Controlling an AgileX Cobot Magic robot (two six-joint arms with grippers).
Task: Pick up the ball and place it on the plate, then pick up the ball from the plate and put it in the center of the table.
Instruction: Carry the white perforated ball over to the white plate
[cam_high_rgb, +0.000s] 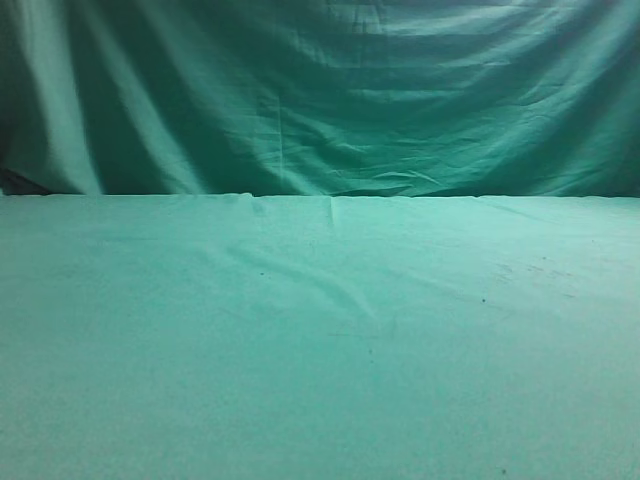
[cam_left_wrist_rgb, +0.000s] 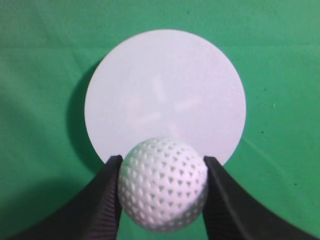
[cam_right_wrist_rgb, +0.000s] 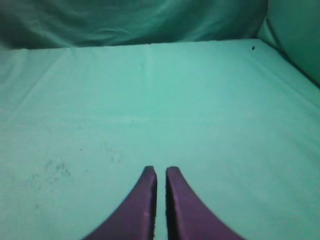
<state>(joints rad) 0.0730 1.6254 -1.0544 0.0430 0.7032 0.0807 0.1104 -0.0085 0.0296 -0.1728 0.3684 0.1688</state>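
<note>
Between the black fingers (cam_left_wrist_rgb: 107, 200) of the left gripper (cam_left_wrist_rgb: 163, 192) sits the ball (cam_left_wrist_rgb: 163, 184), white, dimpled, clamped on both sides. Just beyond it, the plate (cam_left_wrist_rgb: 165, 95): white, round, flat on green cloth. Right gripper (cam_right_wrist_rgb: 161, 175): tips nearly together, holding nothing, above the table (cam_right_wrist_rgb: 150, 100). Farther back, a draped green curtain (cam_high_rgb: 320, 90).

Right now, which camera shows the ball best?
The left wrist view: the ball fills the foreground, dimples sharp, held between the left pincer tips above the white plate. The exterior and right wrist views show no ball, only green cloth.
</note>
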